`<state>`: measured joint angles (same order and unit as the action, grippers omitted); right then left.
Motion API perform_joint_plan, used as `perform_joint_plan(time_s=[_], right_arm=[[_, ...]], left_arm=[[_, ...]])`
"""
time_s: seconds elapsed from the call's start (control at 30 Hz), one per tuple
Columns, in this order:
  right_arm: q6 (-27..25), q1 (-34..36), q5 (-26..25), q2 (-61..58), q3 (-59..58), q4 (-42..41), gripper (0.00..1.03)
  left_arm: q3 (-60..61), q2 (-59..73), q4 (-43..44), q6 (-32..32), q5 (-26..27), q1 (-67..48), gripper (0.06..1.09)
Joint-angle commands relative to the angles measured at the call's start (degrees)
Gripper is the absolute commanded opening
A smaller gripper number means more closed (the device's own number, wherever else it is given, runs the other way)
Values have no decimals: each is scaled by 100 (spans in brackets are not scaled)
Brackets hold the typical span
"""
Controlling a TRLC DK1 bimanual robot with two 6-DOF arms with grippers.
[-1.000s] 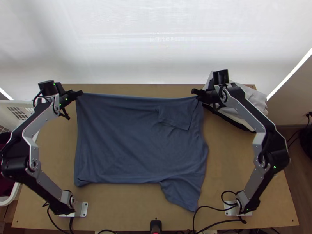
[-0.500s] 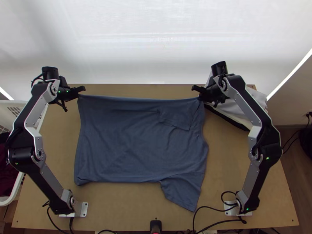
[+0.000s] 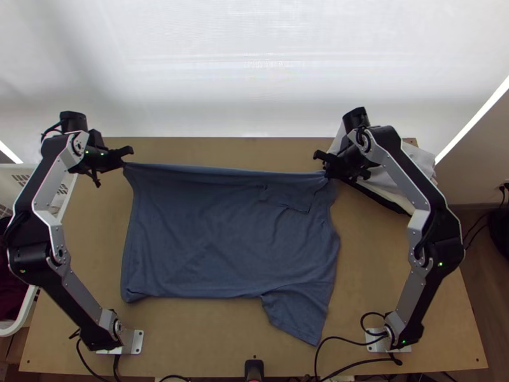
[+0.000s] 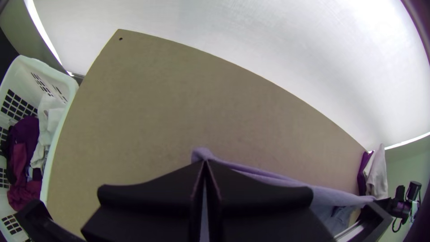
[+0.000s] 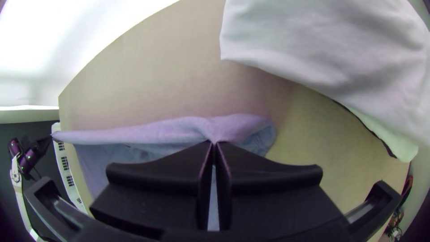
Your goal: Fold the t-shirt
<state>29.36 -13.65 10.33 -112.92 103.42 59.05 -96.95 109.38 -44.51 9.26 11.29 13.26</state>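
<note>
The blue t-shirt (image 3: pixel 223 235) lies spread on the table, one sleeve pointing toward the near edge at right, its far edge stretched between both grippers. My left gripper (image 3: pixel 126 156) is shut on the far left corner; in the left wrist view the fingertips of my left gripper (image 4: pixel 205 162) meet over the cloth (image 4: pixel 286 180). At the far right part of the shirt, my right gripper (image 3: pixel 323 163) is shut on the edge. The right wrist view has my right gripper (image 5: pixel 214 143) pinching the cloth (image 5: pixel 165 131), with a short piece lying beyond the fingers.
A white basket (image 3: pixel 32 318) with clothes stands at the table's left side. White and dark folded cloths (image 3: pixel 413 167) lie at the far right corner, close to the right gripper. Cables (image 3: pixel 356 364) run along the near edge.
The shirt's far edge has come down toward the near side, with both grippers still holding it. The left gripper first shifted slightly right, then back left.
</note>
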Motion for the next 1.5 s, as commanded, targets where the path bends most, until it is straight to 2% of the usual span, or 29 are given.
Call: perform_joint_plan(time_s=[0.0,0.47,0.8,1.17,1.2,1.23,1.27,1.3,1.33,1.4,1.47], right_arm=[[-19,-68,-66,359,-269,81,3],[17,-384,-251,1000,-1201,-60,3],[43,-472,-374,1361,-2282,-640,3],[148,-604,-488,1563,-2924,-1036,4],[148,-604,-505,1589,-2968,-1062,14],[140,-613,-523,1598,-2994,-1071,31],[140,-613,-558,1616,-3020,-1071,53],[140,-630,-637,1633,-3047,-1071,76],[131,-630,-672,1660,-3073,-1062,87],[113,-621,-725,1774,-3161,-1071,92],[122,-560,-778,1976,-3284,-1071,96]], left_arm=[[343,-374,-40,-143,66,125,9],[1679,-1253,303,-223,233,125,9],[2391,-1613,505,-284,233,125,9],[3138,-1754,874,-231,233,45,11],[3226,-1763,909,-223,233,45,20],[3305,-1763,909,-223,233,54,39],[3393,-1771,892,-231,233,54,61],[3463,-1771,883,-240,233,54,79],[3481,-1763,821,-240,233,63,86],[3498,-1780,777,-249,233,107,97],[3490,-1824,698,-302,242,195,100]])
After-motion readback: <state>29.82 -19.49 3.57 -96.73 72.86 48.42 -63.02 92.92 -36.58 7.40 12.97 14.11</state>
